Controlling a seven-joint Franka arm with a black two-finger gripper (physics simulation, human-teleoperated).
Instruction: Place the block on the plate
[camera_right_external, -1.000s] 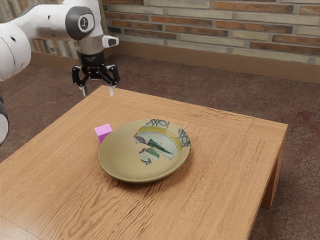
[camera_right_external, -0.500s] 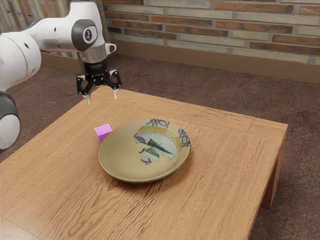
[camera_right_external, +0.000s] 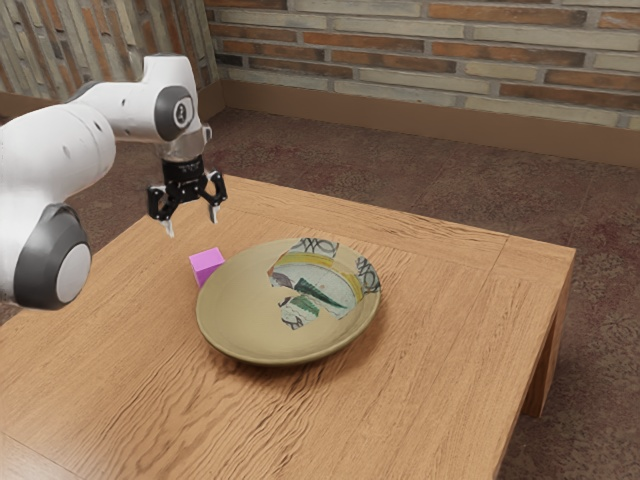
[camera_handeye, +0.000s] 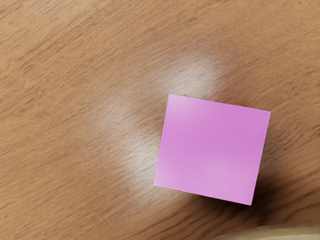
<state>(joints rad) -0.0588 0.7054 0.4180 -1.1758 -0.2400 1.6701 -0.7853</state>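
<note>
My gripper is open above the table in the exterior view, a little higher than the pink block and slightly to its upper left, with nothing between its fingers. The pink block rests on the wood close beside the plate's rim. The wide olive plate, with a painted patch of yellow, green and white, lies on the table. In the wrist view the pink block appears large under my hand, slightly rotated, and a sliver of the plate is at the lower edge.
The wooden table extends around the plate, its far edge running toward the corner at the exterior view's right. A brick wall stands behind, beyond the dark floor.
My hand has come down and closer to the block, with the fingers still apart. The block and plate have stayed where they were.
</note>
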